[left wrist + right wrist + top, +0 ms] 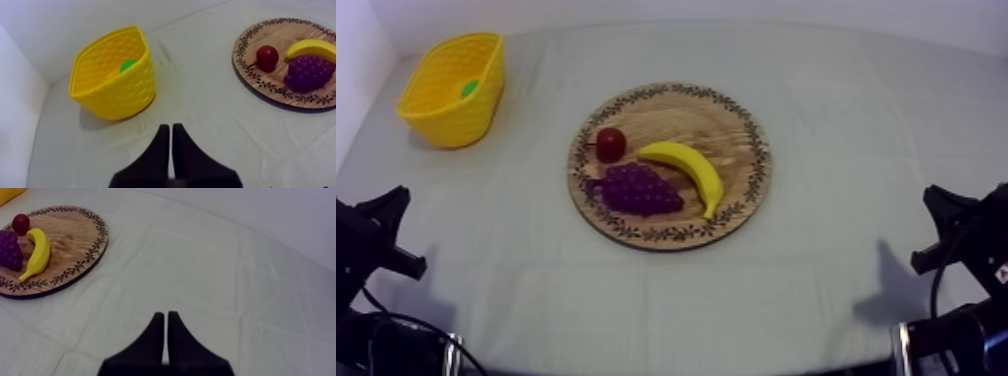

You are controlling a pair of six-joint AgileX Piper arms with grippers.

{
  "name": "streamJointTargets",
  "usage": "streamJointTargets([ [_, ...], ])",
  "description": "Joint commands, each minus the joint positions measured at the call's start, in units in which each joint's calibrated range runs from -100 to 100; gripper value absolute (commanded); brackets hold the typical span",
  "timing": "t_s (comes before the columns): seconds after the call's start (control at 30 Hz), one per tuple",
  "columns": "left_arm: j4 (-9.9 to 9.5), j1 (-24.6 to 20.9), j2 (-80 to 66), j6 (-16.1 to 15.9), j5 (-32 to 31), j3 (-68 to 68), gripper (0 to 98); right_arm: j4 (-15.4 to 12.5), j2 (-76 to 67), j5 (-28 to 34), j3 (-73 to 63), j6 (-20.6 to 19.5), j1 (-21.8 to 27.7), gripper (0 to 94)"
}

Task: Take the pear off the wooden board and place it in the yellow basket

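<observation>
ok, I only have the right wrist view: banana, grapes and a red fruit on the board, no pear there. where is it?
Observer: A green fruit, likely the pear, lies inside the yellow basket.
Operator: how's the basket standing?
Observer: Upright at the far left of the cloth in the top view, apart from the wooden board.
Operator: and the left arm?
Observer: The left gripper has its fingers together on nothing, over bare cloth short of the basket.
</observation>
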Motion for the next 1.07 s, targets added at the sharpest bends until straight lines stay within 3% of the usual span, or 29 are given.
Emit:
streamJointTargets([
  [0.0, -0.64, -0.1, -2.2, 1.1, 0.2, 1.6, 0.0, 0.0, 0.0, 0.0, 0.0, 0.0, 0.0, 0.4],
  [0.33, -6.91, 0.2, -3.4, 11.8, 1.8, 3.0, 1.3, 0.0, 0.0, 0.0, 0.0, 0.0, 0.0, 0.4],
  [0.43, -8.15, 1.1, -3.5, 13.2, 0.7, 3.6, 0.5, 0.0, 0.0, 0.0, 0.0, 0.0, 0.0, 0.4],
  [0.77, -8.89, 1.6, -3.6, 23.1, -4.1, 5.2, 0.1, 0.0, 0.0, 0.0, 0.0, 0.0, 0.0, 0.4],
  [1.03, -8.91, 1.6, -3.6, 24.4, -4.4, 5.2, 0.1, 0.0, 0.0, 0.0, 0.0, 0.0, 0.0, 0.4],
])
